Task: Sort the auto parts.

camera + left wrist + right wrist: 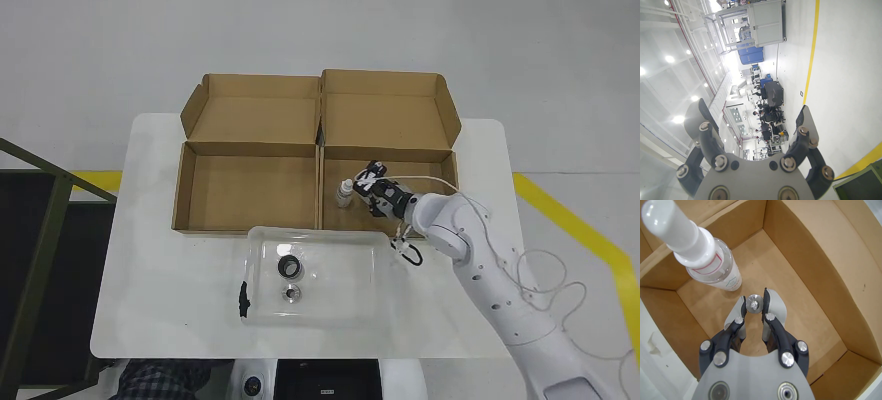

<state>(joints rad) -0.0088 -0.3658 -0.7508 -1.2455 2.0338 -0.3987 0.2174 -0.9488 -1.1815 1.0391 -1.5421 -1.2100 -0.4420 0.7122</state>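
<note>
- The white tabletop (160, 300) carries two open boxes side by side, with a tray in front of them.
- You're working in the right cardboard box (791, 291). The left cardboard box (245, 195) sits against it.
- The clear tray (335, 300) holds what looks like your remaining stock.
- Mind the white-capped bottle (715, 262). It stands upright in the right box near the shared wall, just beside your drop spot.
- Your right end effector (754, 298) is low inside that box, clenched on a part.
- Your left end effector (753, 105) is spread wide with nothing in it, aimed off into the room.
- The part is a round metal disc (754, 306). I can't tell whether it touches the box floor.
- My call: ease down, part the fingers gently so the disc doesn't roll, then rise straight up, clear of the bottle.
- In the tray wait a black ring (289, 267) and a small metal fitting (290, 293). A black piece (243, 298) sits at the tray's outer edge.
</note>
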